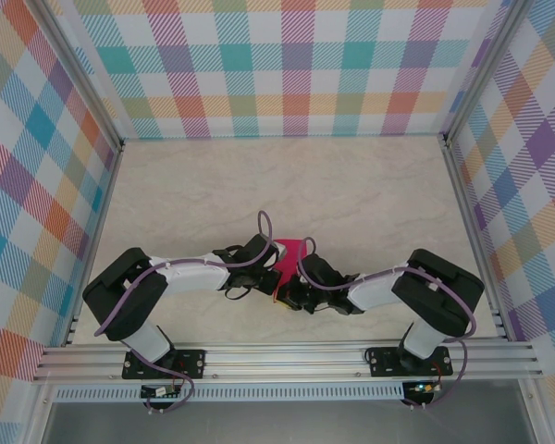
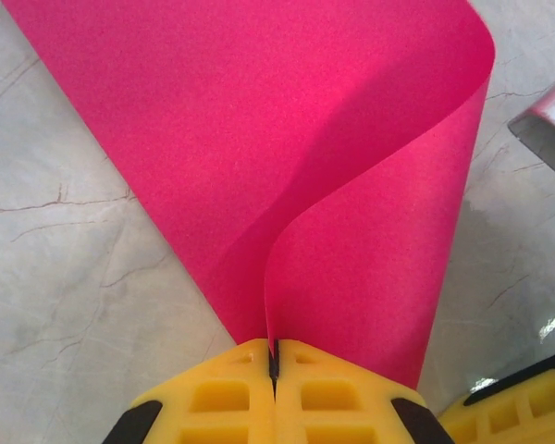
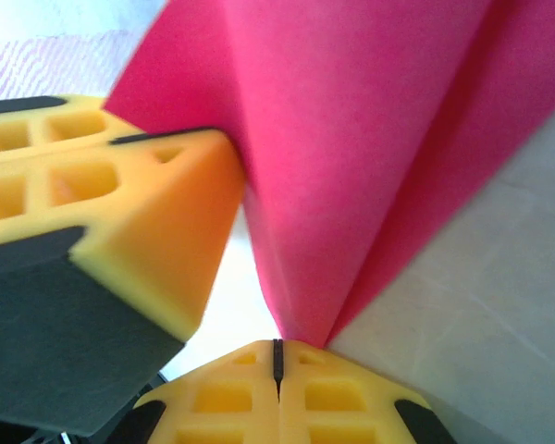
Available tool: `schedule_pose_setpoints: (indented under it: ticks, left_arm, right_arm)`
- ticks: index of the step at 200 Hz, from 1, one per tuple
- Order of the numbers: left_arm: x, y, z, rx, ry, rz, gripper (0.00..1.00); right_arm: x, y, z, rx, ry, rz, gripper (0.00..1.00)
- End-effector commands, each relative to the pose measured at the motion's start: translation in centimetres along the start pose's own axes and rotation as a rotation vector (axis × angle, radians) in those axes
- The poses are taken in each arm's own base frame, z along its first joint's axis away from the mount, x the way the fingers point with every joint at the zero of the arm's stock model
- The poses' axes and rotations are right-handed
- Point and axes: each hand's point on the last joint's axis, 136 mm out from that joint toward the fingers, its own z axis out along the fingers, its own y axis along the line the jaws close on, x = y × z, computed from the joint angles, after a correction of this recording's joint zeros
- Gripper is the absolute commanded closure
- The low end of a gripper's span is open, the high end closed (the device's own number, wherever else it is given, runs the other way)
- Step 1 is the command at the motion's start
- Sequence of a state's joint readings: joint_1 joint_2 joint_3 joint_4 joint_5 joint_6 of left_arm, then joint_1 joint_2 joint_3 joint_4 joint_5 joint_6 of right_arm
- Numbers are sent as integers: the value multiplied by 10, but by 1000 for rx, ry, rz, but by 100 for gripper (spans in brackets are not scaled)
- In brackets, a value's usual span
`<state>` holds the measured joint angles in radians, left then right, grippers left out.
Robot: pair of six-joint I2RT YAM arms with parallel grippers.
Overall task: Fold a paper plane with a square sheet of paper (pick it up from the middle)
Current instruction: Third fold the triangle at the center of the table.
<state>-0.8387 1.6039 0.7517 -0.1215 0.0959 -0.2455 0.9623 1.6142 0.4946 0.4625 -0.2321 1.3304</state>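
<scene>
The square sheet of paper (image 1: 292, 252) is bright magenta and hangs between both grippers, just above the marble table near its front middle. My left gripper (image 1: 270, 261) (image 2: 274, 356) is shut on one edge of the sheet (image 2: 287, 139), which curls up and over in a soft loop with no sharp crease. My right gripper (image 3: 278, 356) (image 1: 291, 289) is shut where a pinched fold of the sheet (image 3: 351, 139) narrows to a point. The left gripper's yellow fingers (image 3: 139, 203) sit close beside it. The paper plane is out of view.
The pale marble table (image 1: 213, 194) stretches back to checked walls on three sides. An aluminium rail (image 1: 287, 356) runs along the near edge by the arm bases. The right gripper's yellow finger (image 2: 513, 416) and a grey metal piece (image 2: 546, 129) crowd the sheet's right side.
</scene>
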Motion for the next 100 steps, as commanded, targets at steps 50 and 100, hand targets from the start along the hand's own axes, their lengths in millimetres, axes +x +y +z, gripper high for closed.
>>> schedule_pose_setpoints:
  ticks: [50, 100]
  left_arm:
    - [19, 3, 6, 2, 82, -9, 100]
    - [17, 2, 6, 4, 81, -4, 100]
  right_arm:
    - [-57, 5, -65, 94, -165, -64, 100]
    - [-104, 20, -59, 217, -69, -206, 100]
